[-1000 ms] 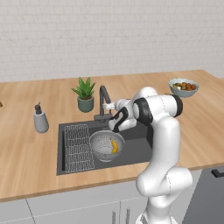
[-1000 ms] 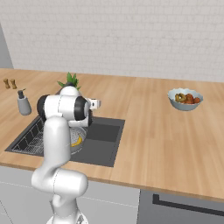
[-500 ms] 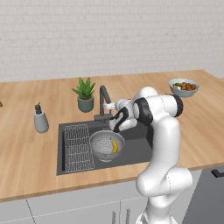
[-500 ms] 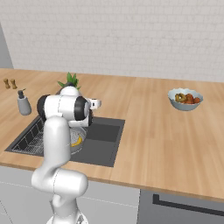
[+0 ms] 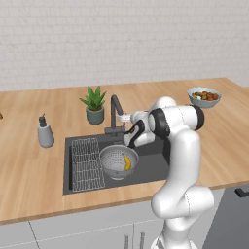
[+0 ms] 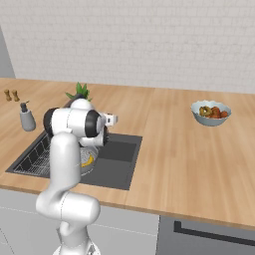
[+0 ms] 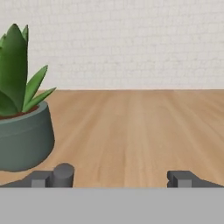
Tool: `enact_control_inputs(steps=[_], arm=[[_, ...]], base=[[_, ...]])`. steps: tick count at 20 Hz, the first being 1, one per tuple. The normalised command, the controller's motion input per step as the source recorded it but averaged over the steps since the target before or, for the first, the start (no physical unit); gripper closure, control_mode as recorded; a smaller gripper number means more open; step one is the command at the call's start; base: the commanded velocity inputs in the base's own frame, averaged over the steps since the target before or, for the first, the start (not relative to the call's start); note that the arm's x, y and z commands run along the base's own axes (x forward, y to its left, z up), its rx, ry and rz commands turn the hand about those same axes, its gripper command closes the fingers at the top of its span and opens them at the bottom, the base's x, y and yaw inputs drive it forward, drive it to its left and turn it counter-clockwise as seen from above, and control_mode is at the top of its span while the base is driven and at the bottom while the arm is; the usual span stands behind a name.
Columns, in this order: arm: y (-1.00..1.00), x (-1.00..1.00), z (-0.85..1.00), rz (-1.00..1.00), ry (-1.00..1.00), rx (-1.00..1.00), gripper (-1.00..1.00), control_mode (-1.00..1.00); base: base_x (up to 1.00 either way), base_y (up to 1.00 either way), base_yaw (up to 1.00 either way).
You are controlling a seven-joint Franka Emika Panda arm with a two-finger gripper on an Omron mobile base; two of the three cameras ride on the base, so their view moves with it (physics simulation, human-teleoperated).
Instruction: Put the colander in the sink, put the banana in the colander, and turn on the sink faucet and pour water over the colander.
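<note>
We find the dark grey rectangular recessed sink (image 5: 155,168) with its flat wire grid rack (image 5: 87,163) at the left. Beside the rack sits the round silver-grey perforated metal colander (image 5: 116,161) — light and rigid, we judge — with the small curved yellow banana (image 5: 127,163) inside it. Behind stands the slim dark grey angular sink faucet (image 5: 115,115); we expect a stiff, smooth lever, best pushed near its top. The two-finger gripper (image 7: 118,178) hovers by it, jaws spread wide, empty, facing a potted green plant (image 7: 19,118). No labels or writing are legible.
</note>
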Motion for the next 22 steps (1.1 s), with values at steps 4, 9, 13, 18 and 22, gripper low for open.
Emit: enact_control_inputs(steps=[4, 9, 13, 18, 22], arm=[[-0.79, 0.0, -0.06, 0.0, -0.02, 0.0, -1.0, -1.0], [-0.79, 0.0, -0.09, 0.0, -0.01, 0.0, -1.0, -1.0], [-0.75, 0.0, -0.09, 0.0, 0.0, 0.0, -1.0, -1.0], [-0.65, 0.0, -0.05, 0.0, 0.0, 0.0, -1.0, -1.0], [-0.45, 0.0, 0.0, 0.0, 0.0, 0.0, -1.0, -1.0]], base=[[0.0, 0.0, 0.0], [0.0, 0.0, 0.0], [0.0, 0.0, 0.0], [0.0, 0.0, 0.0], [0.0, 0.0, 0.0]])
